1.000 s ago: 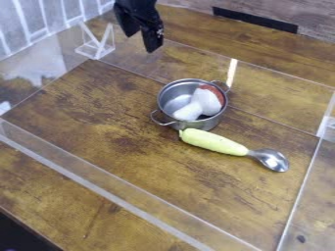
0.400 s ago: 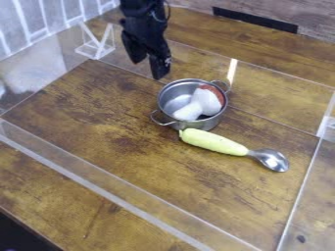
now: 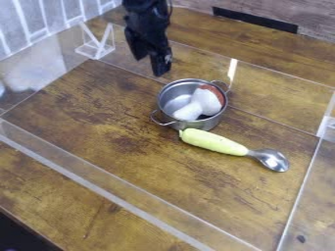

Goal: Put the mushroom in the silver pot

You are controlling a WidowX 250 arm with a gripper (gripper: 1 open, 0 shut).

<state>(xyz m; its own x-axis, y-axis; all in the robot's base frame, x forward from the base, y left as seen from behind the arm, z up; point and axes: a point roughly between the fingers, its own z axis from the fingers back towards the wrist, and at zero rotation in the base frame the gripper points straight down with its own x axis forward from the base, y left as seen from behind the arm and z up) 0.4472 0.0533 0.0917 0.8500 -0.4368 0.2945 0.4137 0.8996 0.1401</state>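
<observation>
The silver pot (image 3: 177, 110) stands near the middle of the wooden table. The white mushroom (image 3: 194, 106) lies inside it, leaning toward the right wall, with a red patch showing behind it. My black gripper (image 3: 160, 67) hangs pointing down just behind and to the left of the pot, above the table. It is open and nothing shows between its fingers. It is apart from the pot and the mushroom.
A yellow-green corn-like piece (image 3: 214, 142) with a metal spoon end (image 3: 272, 161) lies in front of the pot to the right. A thin white streak of reflected light shows behind the pot. Clear plastic walls (image 3: 78, 172) border the table, and a clear rack (image 3: 94, 41) stands at the back left.
The gripper has come down and slightly right from the back, closer to the pot's rear left rim. The pot, mushroom and corn piece have not moved.
</observation>
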